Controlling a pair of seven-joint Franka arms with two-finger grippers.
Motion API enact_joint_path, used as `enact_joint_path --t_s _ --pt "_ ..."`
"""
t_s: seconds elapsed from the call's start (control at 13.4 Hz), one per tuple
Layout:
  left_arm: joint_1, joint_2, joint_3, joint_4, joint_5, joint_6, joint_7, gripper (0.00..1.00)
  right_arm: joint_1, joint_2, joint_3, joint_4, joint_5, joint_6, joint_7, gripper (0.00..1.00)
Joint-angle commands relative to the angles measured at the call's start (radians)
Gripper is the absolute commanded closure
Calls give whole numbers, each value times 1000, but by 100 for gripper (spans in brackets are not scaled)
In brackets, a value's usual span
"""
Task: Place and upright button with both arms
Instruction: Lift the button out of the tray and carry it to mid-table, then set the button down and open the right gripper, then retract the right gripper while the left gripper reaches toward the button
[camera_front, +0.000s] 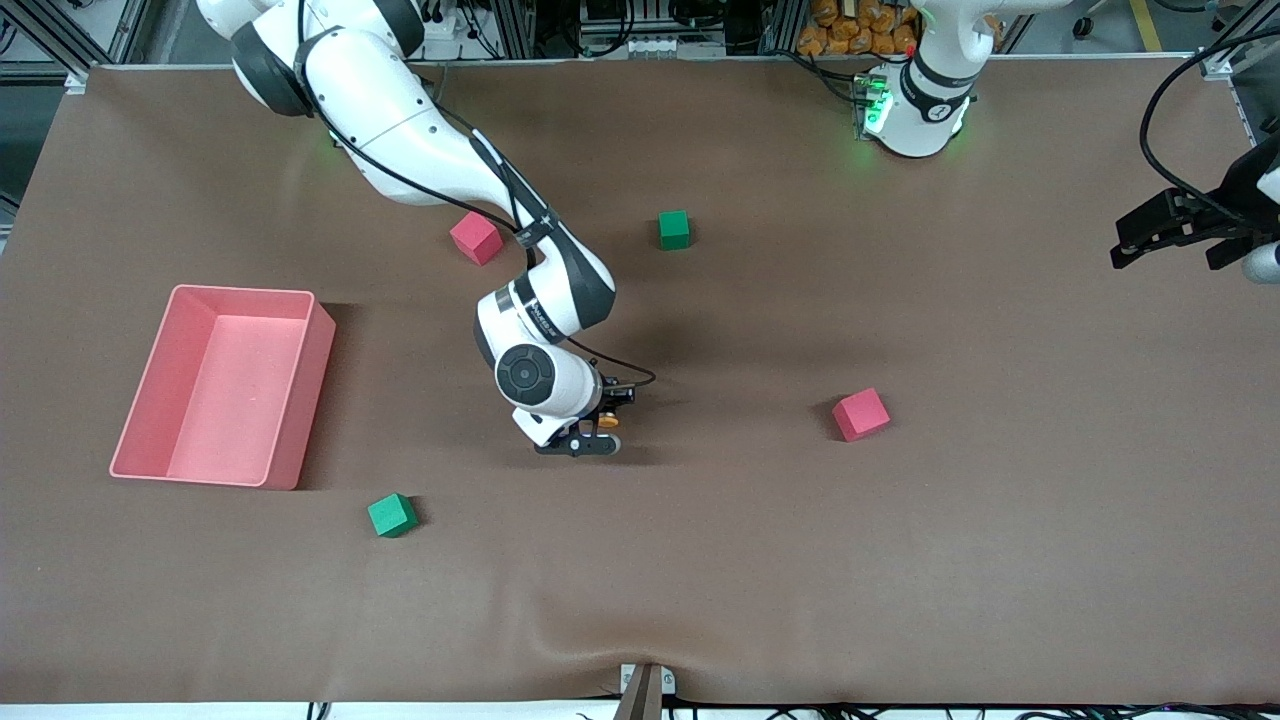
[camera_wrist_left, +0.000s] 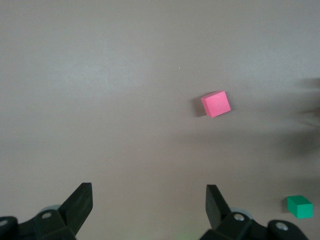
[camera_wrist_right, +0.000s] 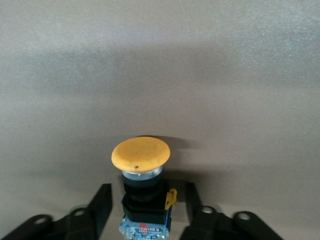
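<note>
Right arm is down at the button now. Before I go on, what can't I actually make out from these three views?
- Front view: the button is mostly hidden by the right gripper and wrist; only an orange speck shows.
- Right wrist view: the button's base is cut off by the frame edge, so contact with the table is unseen; whether the fingers touch its body is unclear.
- Left wrist view: the left gripper, waiting open, is over bare table; the button is out of frame.
</note>
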Motion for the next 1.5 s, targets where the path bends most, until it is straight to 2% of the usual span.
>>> enact_joint_path --t_s 0.0,0.3,0.45,0.75,0.9,1.12,1.42 --pt "-1 2 0 12 -15 -8 18 0 -4 -24 -2 29 -2 -17 -5 0" --pt "-11 2 0 16 -64 -5 -4 0 -45 -130 -12 29 -9 -55 -8 0" --pt "-27 43 -1 18 -101 12 -8 0 -90 -219 -12 26 -9 -126 -8 0" --pt "-111 115 -23 19 -104 111 -100 0 -196 -401 -23 0 -20 -307 -67 0" --pt "-177 166 -24 25 -113 133 -160 0 -246 -487 -25 -14 -67 -394 -71 0" --pt "-264 273 -26 120 -125 113 -238 0 -331 -566 -23 -18 -124 -499 -141 0" --pt "-329 456 -30 235 -213 56 -346 0 -481 -652 -23 -87 -162 -510 -300 0"
